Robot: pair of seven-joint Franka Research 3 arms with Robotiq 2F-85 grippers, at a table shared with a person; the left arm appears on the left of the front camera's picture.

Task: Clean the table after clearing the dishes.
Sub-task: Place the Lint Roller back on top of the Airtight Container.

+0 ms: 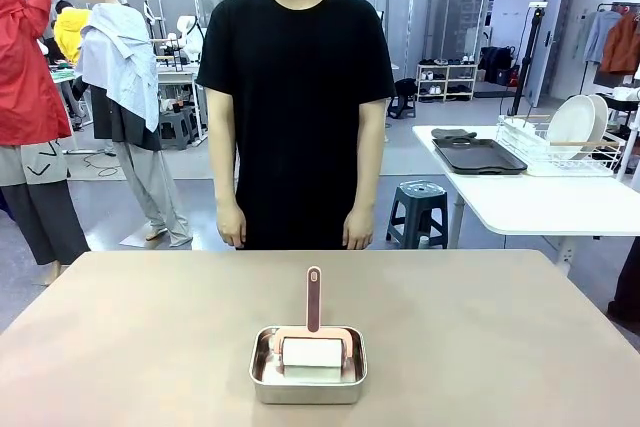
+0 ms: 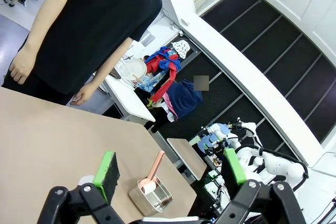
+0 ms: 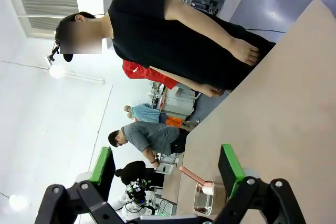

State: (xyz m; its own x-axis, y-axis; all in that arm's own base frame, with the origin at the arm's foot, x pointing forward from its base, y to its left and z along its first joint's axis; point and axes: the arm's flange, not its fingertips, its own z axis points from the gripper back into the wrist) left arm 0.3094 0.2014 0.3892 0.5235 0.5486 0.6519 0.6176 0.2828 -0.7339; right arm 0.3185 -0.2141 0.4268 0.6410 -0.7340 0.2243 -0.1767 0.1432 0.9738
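Dishes are already cleared from the beige-brown matte table (image 1: 150, 337); the pink-handled white roller (image 1: 313, 342) is left untouched in the steel tin (image 1: 262, 375); both grippers (image 2: 170, 174) (image 3: 168, 169) are held open and empty.

You have one wide beige-brown table (image 1: 130, 337) carrying one small shiny steel rectangular tin (image 1: 308, 379), ahead of both pincers, and in it one pink-handled white lint roller (image 1: 313, 342). One person in a black T-shirt (image 1: 295, 97) stands beyond.
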